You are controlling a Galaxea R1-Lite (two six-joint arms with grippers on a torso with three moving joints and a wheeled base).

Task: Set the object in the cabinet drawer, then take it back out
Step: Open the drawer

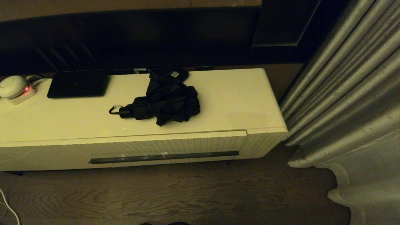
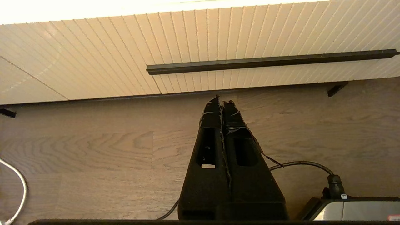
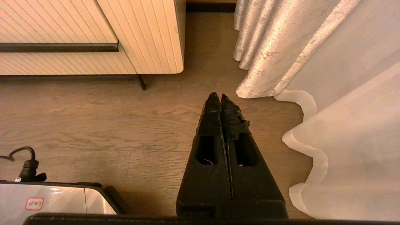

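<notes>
The black folding umbrella (image 1: 165, 104) lies on top of the cream cabinet (image 1: 237, 103), fabric bunched, handle and wrist loop pointing left. Below it the ribbed drawer (image 1: 140, 148) is closed, with its long dark bar handle (image 1: 164, 157) across the front; that bar handle (image 2: 268, 61) also shows in the left wrist view. My left gripper (image 2: 222, 100) hangs low over the wooden floor in front of the drawer, shut and empty. My right gripper (image 3: 217, 96) is also low over the floor, near the cabinet's right corner (image 3: 162, 37), shut and empty. Neither arm shows in the head view.
A flat black device (image 1: 78, 83), a small black box with a white sticker (image 1: 175, 73) and a white round gadget with a red light (image 1: 14, 87) sit at the cabinet's back. Grey curtains (image 1: 347, 103) hang right of the cabinet. Cables (image 2: 18, 187) lie on the floor.
</notes>
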